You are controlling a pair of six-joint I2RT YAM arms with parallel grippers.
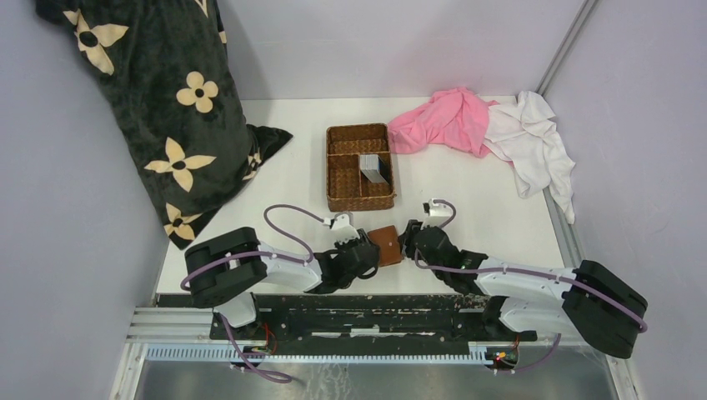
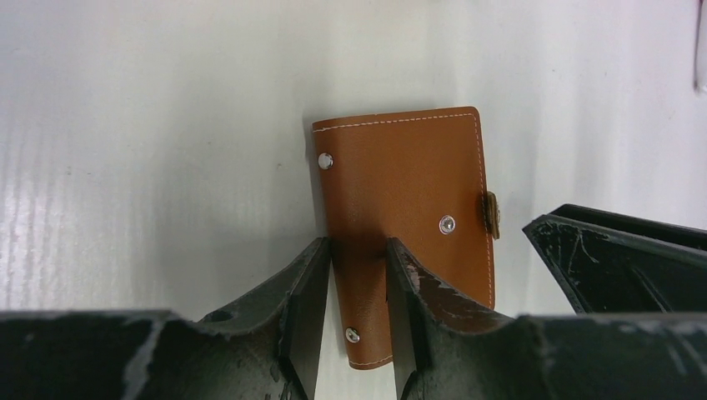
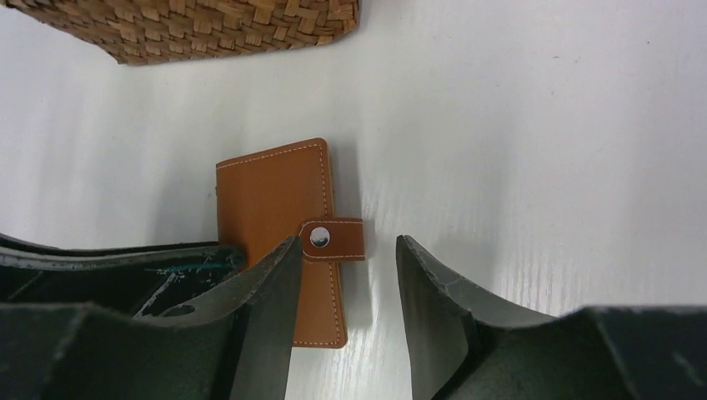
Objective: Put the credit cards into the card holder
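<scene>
Top: holder [image 1: 385, 244] lies shut by the table's near edge, left gripper [image 1: 371, 252] and right gripper [image 1: 406, 242] meeting at it. Cards [image 1: 375, 169] are in the basket [image 1: 360, 202], well apart.

Left wrist: jaws part-spread over the holder's spine side. I can't tell if they press.

Right wrist: jaws spread around the snap tab [image 3: 332, 239].

Risk: if I tug the tab with a weak left hold, the holder may slide rather than open.
</scene>
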